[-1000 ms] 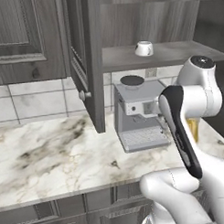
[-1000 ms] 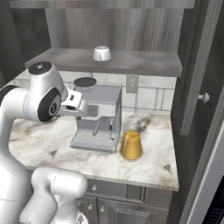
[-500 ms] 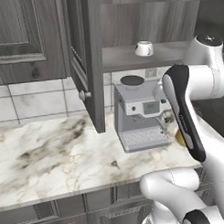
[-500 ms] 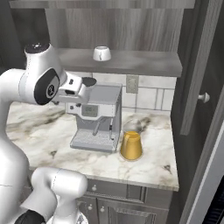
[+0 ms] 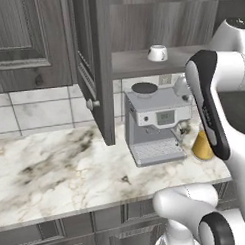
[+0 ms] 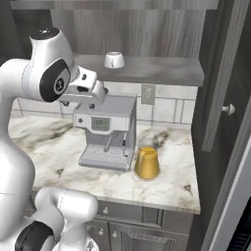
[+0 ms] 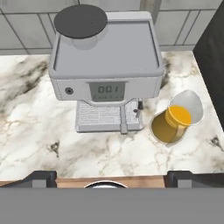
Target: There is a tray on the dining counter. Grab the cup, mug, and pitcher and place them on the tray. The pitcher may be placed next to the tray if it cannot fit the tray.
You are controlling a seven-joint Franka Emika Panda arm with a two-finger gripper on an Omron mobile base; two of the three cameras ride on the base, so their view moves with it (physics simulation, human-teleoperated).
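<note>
arm raised since earlier frame, fingers (image 7: 112, 178) spread wide, empty | pitcher (image 6: 146, 159) on surface, 3 o'clock of coffee machine (image 6: 106, 131) | glass: slick, breakable; grip narrow neck

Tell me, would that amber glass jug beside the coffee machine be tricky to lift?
Probably. The cone-shaped amber glass pitcher looks smooth, so it may slip. Its wide base should resist tipping on the marble counter, but glass could crack if knocked against the grey coffee machine.
</note>
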